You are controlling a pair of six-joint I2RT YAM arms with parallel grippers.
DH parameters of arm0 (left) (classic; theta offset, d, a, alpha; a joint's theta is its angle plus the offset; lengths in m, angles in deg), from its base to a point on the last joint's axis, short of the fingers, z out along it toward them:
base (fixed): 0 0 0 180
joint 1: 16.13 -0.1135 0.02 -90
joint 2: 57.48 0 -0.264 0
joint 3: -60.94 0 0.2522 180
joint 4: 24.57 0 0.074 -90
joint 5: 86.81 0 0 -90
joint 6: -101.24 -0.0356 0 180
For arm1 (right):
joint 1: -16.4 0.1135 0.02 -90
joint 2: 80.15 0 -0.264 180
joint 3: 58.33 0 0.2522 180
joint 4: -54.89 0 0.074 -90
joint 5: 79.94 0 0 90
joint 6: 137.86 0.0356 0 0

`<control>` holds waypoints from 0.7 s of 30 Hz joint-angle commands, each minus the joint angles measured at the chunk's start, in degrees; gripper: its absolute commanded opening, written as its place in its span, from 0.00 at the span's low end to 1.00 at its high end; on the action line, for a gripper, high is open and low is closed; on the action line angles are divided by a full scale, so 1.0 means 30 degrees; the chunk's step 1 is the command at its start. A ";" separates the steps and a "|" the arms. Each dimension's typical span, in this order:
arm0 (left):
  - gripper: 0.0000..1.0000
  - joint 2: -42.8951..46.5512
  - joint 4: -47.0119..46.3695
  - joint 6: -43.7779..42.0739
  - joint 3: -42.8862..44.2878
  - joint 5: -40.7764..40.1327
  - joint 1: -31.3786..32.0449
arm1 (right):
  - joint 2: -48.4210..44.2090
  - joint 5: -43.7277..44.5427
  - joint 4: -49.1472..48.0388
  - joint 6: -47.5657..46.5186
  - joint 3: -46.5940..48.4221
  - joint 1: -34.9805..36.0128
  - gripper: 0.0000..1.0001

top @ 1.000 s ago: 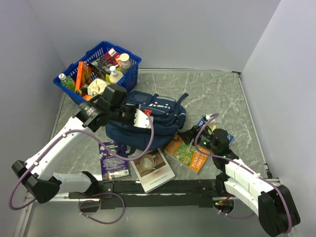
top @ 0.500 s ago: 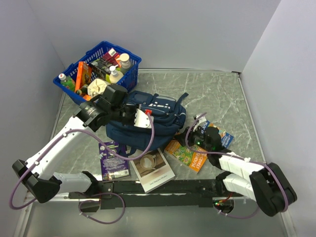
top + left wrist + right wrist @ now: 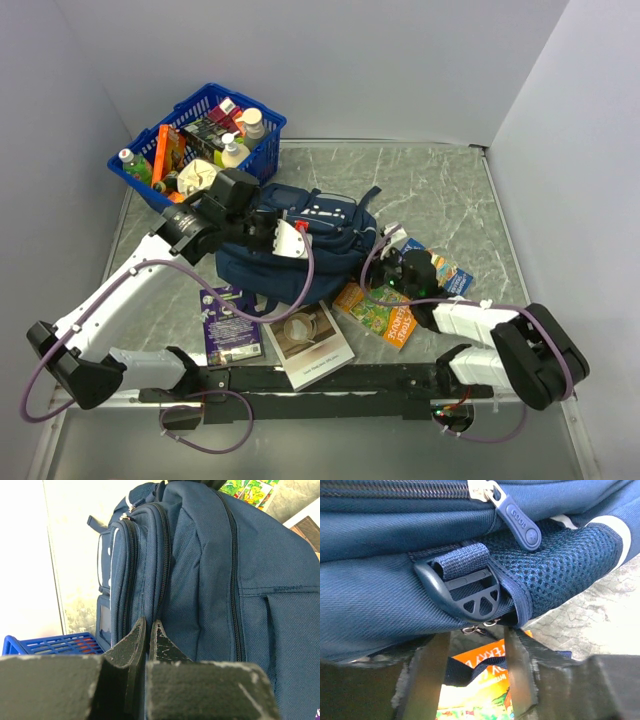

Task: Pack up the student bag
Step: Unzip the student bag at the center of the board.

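The grey table (image 3: 440, 190) fills the middle of the frame. The bag (image 3: 300, 250) lies at its centre, just below the blue basket (image 3: 262, 150) in the upper left. A white book (image 3: 310, 342) and an orange comic (image 3: 380, 312) lie at the bag's lower edge. The left gripper (image 3: 148, 626) rests on the bag's upper left, fingers pressed together along a zip; whether they pinch anything cannot be told. The right gripper (image 3: 472, 637) is at the bag's lower right corner, fingers apart, with a dark strap (image 3: 462, 672) between them, under a buckle (image 3: 465, 592) and a zip pull (image 3: 520, 520).
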 commanded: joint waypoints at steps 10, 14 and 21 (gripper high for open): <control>0.01 0.0793 -0.2126 -0.0146 0.0873 0.0025 -0.0104 | -0.1561 0.1683 0.0268 -0.0110 0.0149 0.0624 0.00; 0.01 0.0763 -0.2448 0.0176 0.0375 -0.0238 0.0130 | -0.3871 0.2386 0.4182 0.0446 0.0616 0.1034 0.00; 0.01 0.0411 -0.2974 0.1288 -0.1119 -0.1529 0.0130 | -0.7684 0.4115 0.9697 0.1353 0.1292 0.3378 0.00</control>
